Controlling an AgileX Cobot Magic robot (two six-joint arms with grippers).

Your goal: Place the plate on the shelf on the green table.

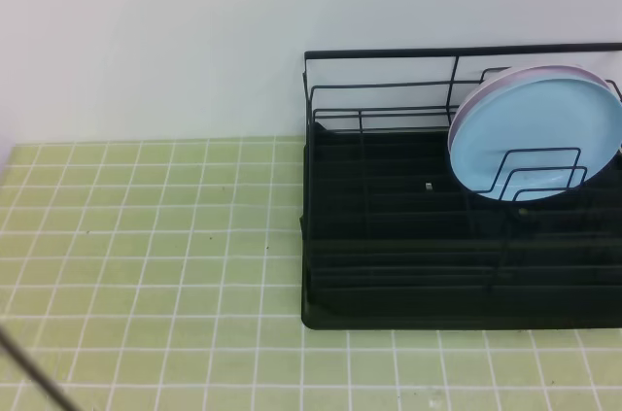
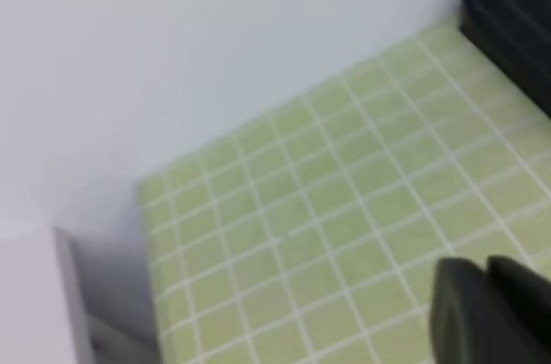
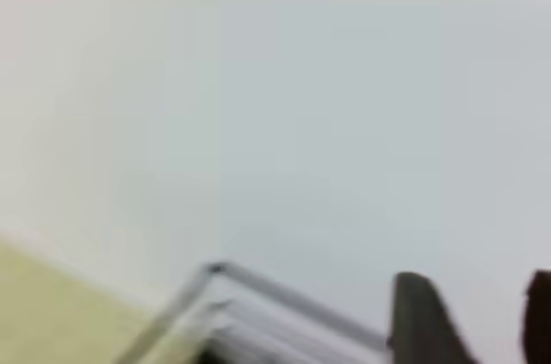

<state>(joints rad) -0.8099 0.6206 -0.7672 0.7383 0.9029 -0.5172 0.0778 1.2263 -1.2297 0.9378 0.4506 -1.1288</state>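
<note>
In the black shelf [image 1: 457, 236], at about two o'clock on the green table [image 1: 155, 236], the blue plate [image 1: 535, 134] stands on its edge. It leans back on the wires, with a pink plate [image 1: 593, 76] just behind it. Its round face looks out to the front, so its long way runs side to side and up. I think the plate is already where it should be. My right claw [image 3: 469, 321] is the nearer one. It is off to the three o'clock side, past the edge of the top picture, and it looks at the wall over the top wire of the shelf. Its two fingers [image 3: 417, 317] have a gap between them and nothing is in the gap. The plate is down and to the left of it, not touching. My left claw [image 2: 491, 312] is squeezed tight with nothing in it. It hangs over bare tiles at about eight o'clock, well apart from the shelf. I think both claws only need to back away without bumping the wires.
</note>
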